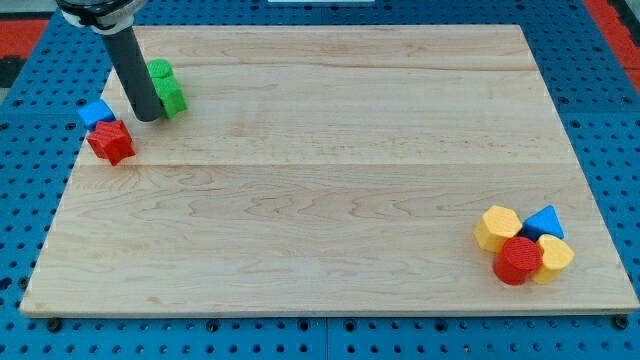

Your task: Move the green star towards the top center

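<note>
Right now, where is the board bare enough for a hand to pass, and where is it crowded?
Bare: the whole middle, between the green star and the yellow block, plus the top edge rightward. Crowded: upper left, where my tip touches the star beside the red star and blue block; lower right cluster.

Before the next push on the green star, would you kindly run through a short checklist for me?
1. My tip on the board: ok.
2. Tip beside the green star, at its lower left edge: ok; actual contact: cannot tell.
3. Tip on the side needed to drive the star rightward to top center: ok.
4. Path along the top edge free of blocks: ok.
5. Red star and blue block apart from the tip, on its left: ok.
6. Yellow, red and blue cluster far off, lower right: ok.
</note>
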Available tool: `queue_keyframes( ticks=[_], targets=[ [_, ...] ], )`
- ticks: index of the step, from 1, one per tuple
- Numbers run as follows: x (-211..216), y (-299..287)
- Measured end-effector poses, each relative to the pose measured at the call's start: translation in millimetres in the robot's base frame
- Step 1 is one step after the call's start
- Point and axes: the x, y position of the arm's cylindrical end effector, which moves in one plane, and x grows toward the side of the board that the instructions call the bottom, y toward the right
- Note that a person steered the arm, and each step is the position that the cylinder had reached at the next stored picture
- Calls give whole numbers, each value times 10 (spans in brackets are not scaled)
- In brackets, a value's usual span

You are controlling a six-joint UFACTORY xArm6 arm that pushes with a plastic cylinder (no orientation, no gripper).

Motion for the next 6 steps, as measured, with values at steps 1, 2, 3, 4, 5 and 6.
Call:
queue_keyframes(
  ticks=[1, 2, 3, 4, 5, 6],
  targets=[
    [-222, -109],
    [-344, 77],
    [-345, 855],
    [-345, 1400],
    [-279, 1087],
    [-219, 498]
  ],
)
